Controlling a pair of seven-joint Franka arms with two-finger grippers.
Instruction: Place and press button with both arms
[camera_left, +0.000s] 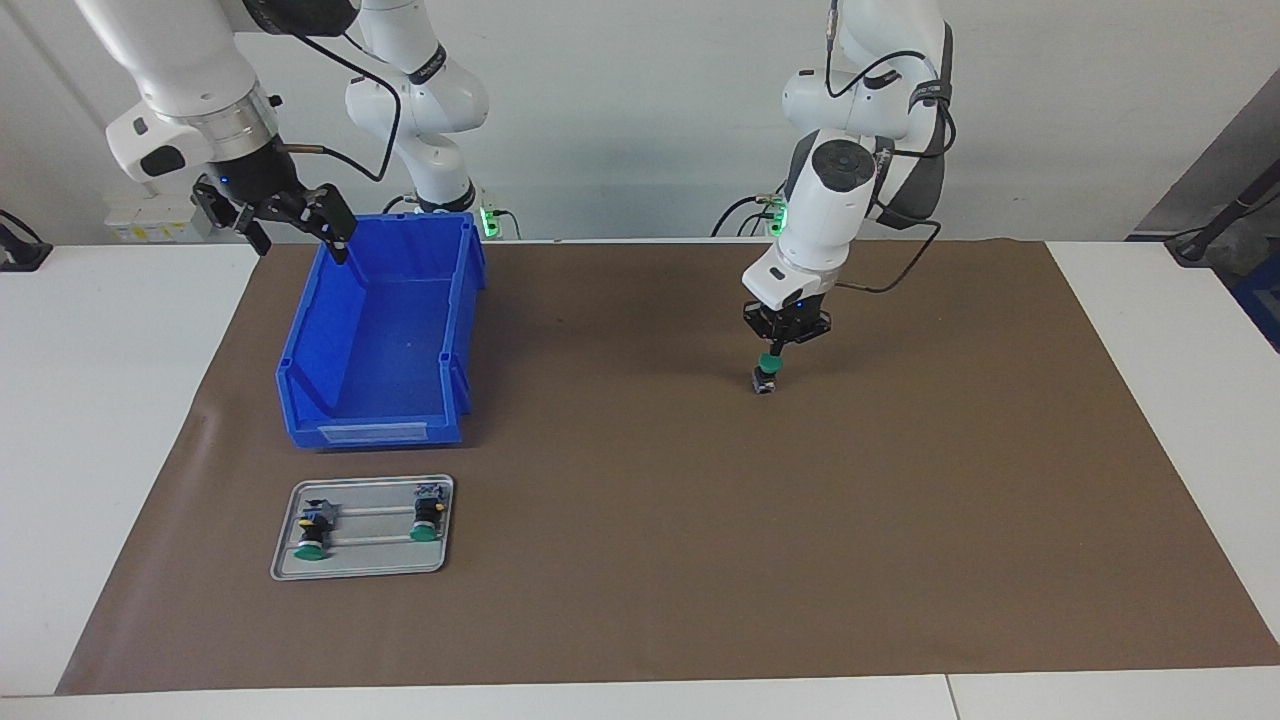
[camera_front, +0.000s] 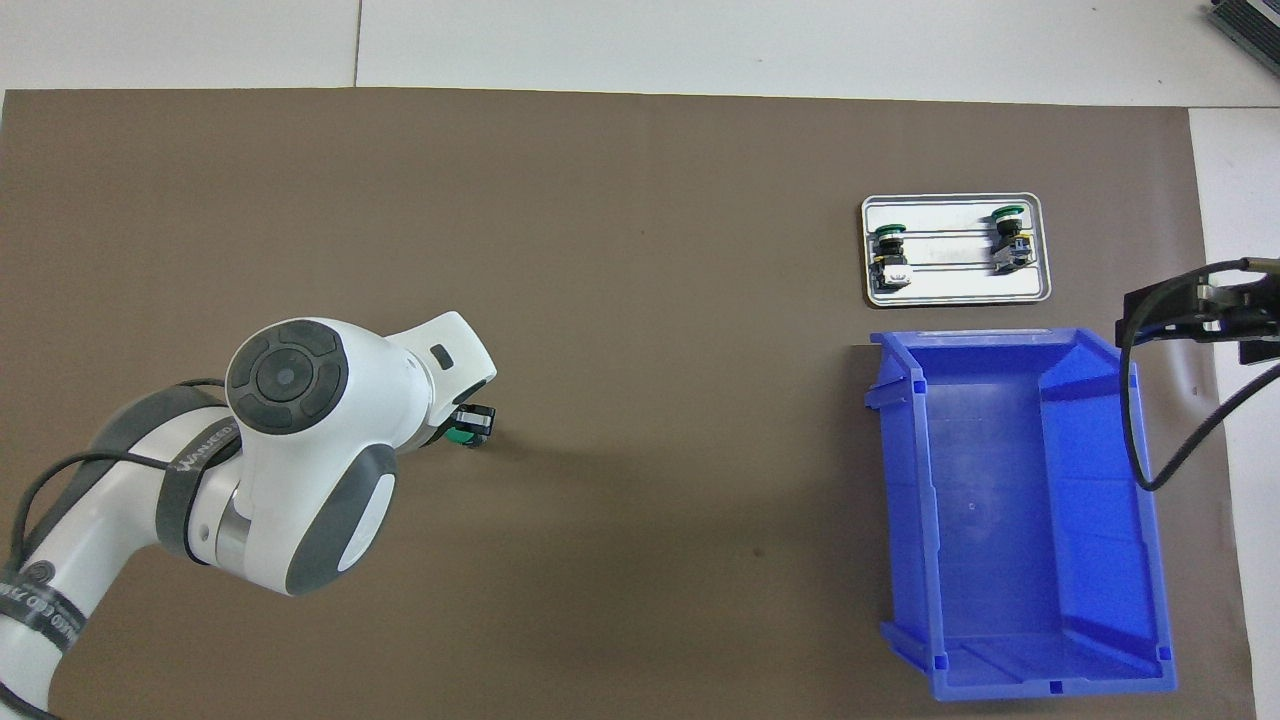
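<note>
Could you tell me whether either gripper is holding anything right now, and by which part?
The left gripper is shut and empty, above the green-capped push-button switch; the right gripper is open and holds nothing.

White arms, black cables

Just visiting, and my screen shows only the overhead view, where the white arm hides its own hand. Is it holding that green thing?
Observer: No; the facing view shows the left gripper shut and empty, just above the button's green cap.
Operator: Is it standing up?
Observer: Upright, cap on top; whether it is touching the brown mat, I cannot tell.
Operator: The other hand?
Observer: The right gripper waits open, raised by the rim of the blue bin.
</note>
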